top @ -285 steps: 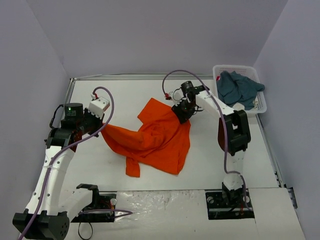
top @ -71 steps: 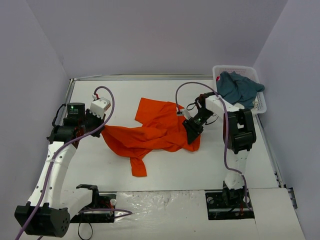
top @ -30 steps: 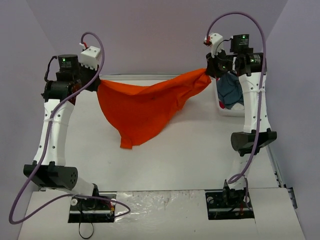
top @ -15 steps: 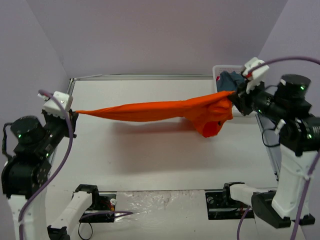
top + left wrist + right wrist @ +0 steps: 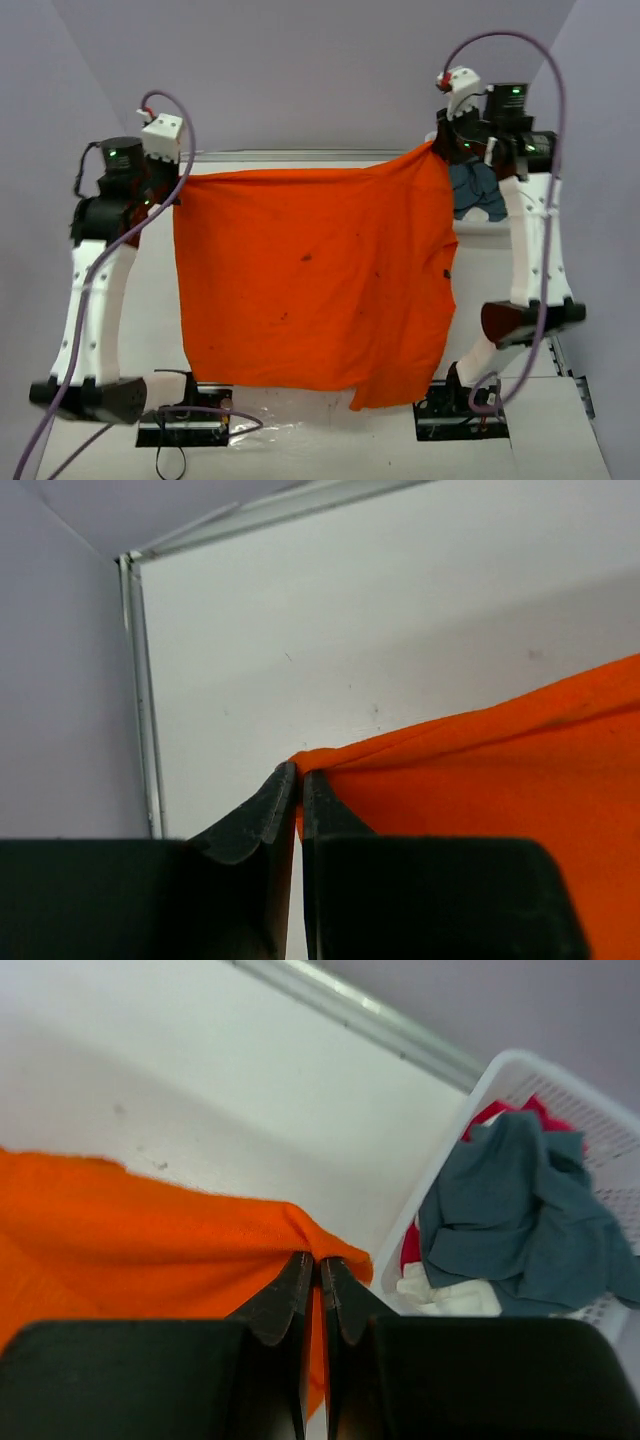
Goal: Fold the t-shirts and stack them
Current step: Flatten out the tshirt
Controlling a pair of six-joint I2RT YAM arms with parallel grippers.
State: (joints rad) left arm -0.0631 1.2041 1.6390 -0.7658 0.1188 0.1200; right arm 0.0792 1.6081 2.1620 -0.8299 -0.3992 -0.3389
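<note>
The orange t-shirt (image 5: 310, 280) hangs spread like a wide sheet between both raised arms, high above the table. My left gripper (image 5: 172, 185) is shut on its upper left corner (image 5: 320, 762). At the upper right corner (image 5: 330, 1245), my right gripper (image 5: 436, 150) is pinched shut on the cloth. The shirt's lower edge hangs down in front of the arm bases. A teal-blue t-shirt (image 5: 520, 1210) lies crumpled in the white lattice basket (image 5: 480, 1090), and part of that blue cloth (image 5: 476, 190) shows behind my right arm.
The basket stands at the table's far right and also holds red cloth (image 5: 412, 1242) and white cloth (image 5: 450, 1298). A metal rail (image 5: 140, 690) runs along the table's left edge, another (image 5: 360, 1015) along the back. The spread shirt hides most of the table.
Both arms have swung the orange shirt from a taut horizontal rope into a flat hanging sheet. The left gripper has risen, and the right one has risen much more.
</note>
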